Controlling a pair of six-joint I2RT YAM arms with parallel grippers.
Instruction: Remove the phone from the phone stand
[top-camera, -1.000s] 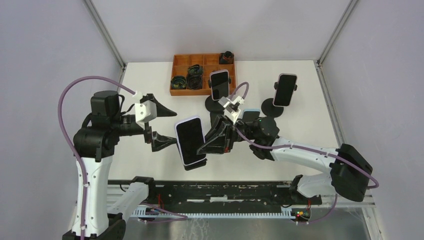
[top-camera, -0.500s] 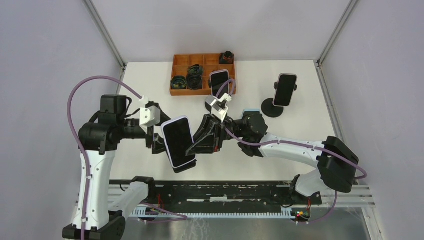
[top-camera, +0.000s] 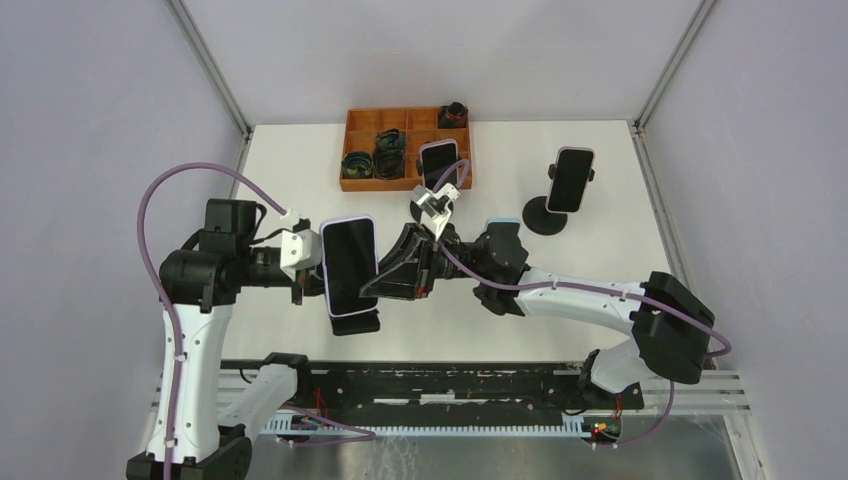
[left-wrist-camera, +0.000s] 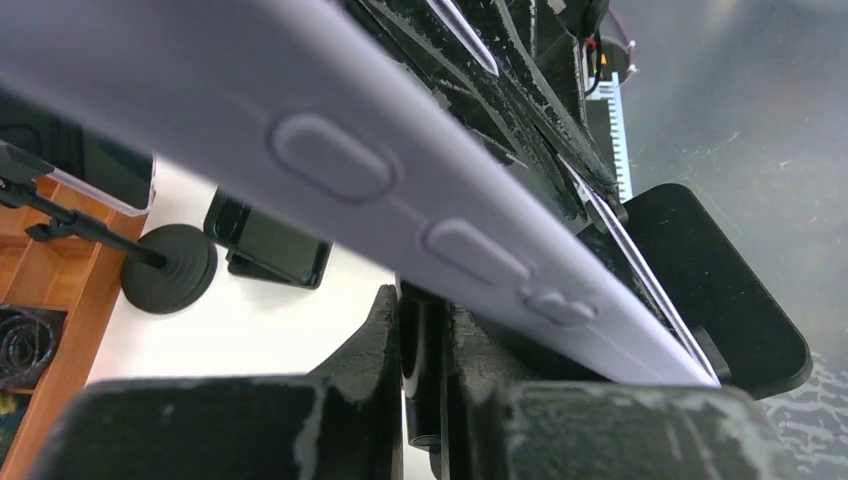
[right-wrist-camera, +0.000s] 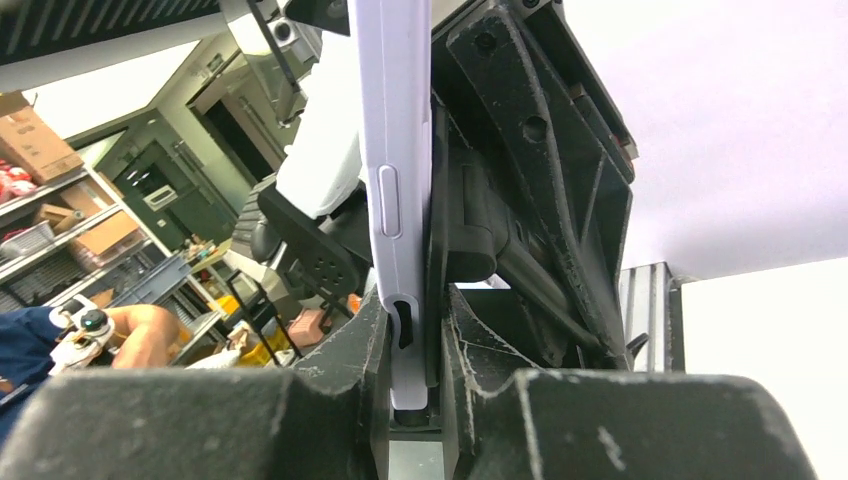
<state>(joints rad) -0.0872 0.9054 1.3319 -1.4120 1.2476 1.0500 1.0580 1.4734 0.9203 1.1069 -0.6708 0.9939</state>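
Carrying phone (top-camera: 349, 264) and stand (top-camera: 357, 322) leftward, right pincer (top-camera: 372, 285) stays clamped on phone; left pincer (top-camera: 312, 283) now grips the stand; separation pending.

phone (top-camera: 349, 265) on its stand (top-camera: 356, 322), front-left above table (top-camera: 580, 265), between left gripper (top-camera: 308, 278) and right gripper (top-camera: 385, 282). tray (top-camera: 375, 185) at rear; second phone (top-camera: 438, 165) before it, third phone (top-camera: 570, 180) right.

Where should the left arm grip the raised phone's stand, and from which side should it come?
Grip the stand by its stem behind the phone, jaws across the stem, coming from the left. The right gripper takes up the phone's right edge, so the left seems open.
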